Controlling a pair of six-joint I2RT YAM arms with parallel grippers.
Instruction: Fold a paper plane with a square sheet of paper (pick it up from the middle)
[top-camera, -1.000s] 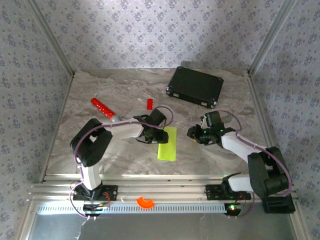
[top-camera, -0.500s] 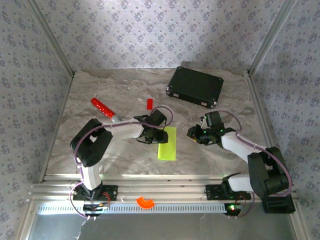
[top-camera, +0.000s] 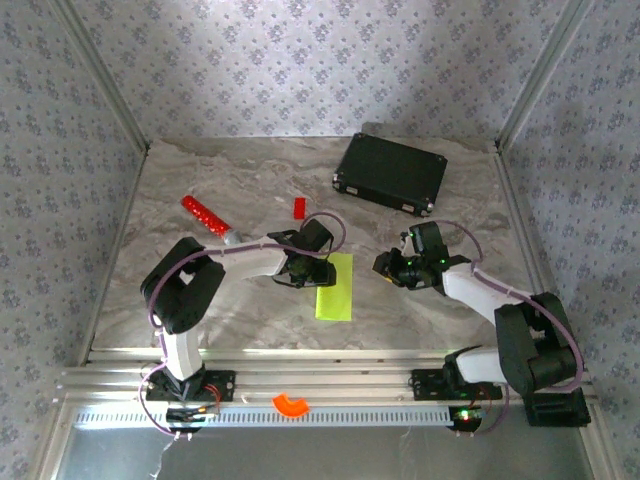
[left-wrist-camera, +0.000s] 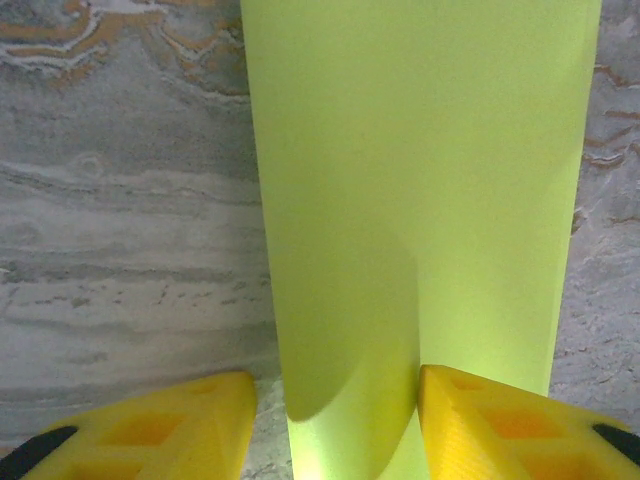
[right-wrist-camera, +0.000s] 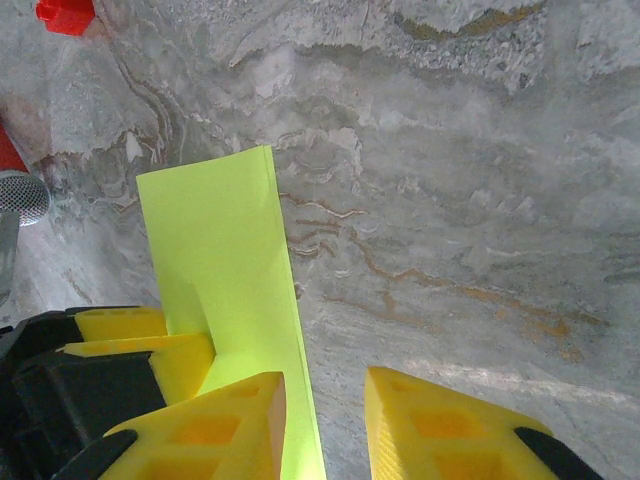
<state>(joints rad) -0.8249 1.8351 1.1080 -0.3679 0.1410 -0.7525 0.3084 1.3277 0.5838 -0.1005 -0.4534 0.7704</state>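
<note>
Marble-patterned table (top-camera: 200, 180), papered walls around it. The left gripper (left-wrist-camera: 337, 395) has its jaws apart astride the left edge of the lime-green sheet of paper (top-camera: 335, 288). One finger (left-wrist-camera: 500, 420) is over the paper's middle and the other stands just clear, so nothing is clamped. The right gripper (right-wrist-camera: 325, 400) hovers just right of the sheet, its jaws narrowly parted over bare marble. Farther out lie a small red block (top-camera: 299, 207), a red stick (top-camera: 203, 214) and a black case (top-camera: 391, 174).

Pale floral-patterned wallpaper walls (top-camera: 300, 60) enclose a grey marbled table (top-camera: 200, 170); aluminium frame posts (top-camera: 100, 70) rise at its corners, under soft even light.
</note>
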